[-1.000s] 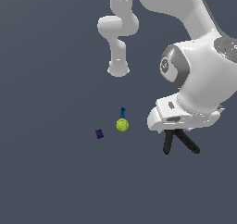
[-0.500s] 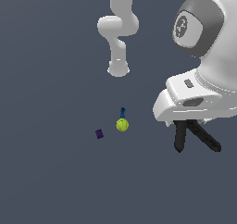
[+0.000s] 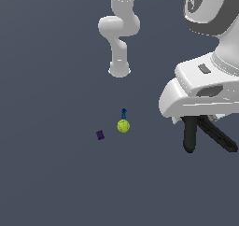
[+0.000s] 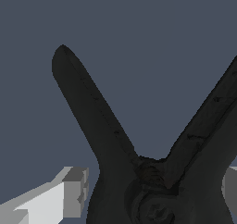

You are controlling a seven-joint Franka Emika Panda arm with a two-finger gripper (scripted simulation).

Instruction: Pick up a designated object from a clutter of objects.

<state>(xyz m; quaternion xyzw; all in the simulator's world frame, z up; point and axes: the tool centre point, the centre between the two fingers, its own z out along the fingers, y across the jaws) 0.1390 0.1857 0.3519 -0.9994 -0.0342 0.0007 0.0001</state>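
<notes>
Black clamp [image 3: 205,134] is pinched in gripper [image 4: 148,195], handles splayed downward at right of frame, ball [image 3: 123,126] well apart

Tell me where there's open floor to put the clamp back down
Bare floor lies on the exterior view's left of the purple block and below the ball. Crowded only around ball and blue piece. The gripper holds the black clamp.
</notes>
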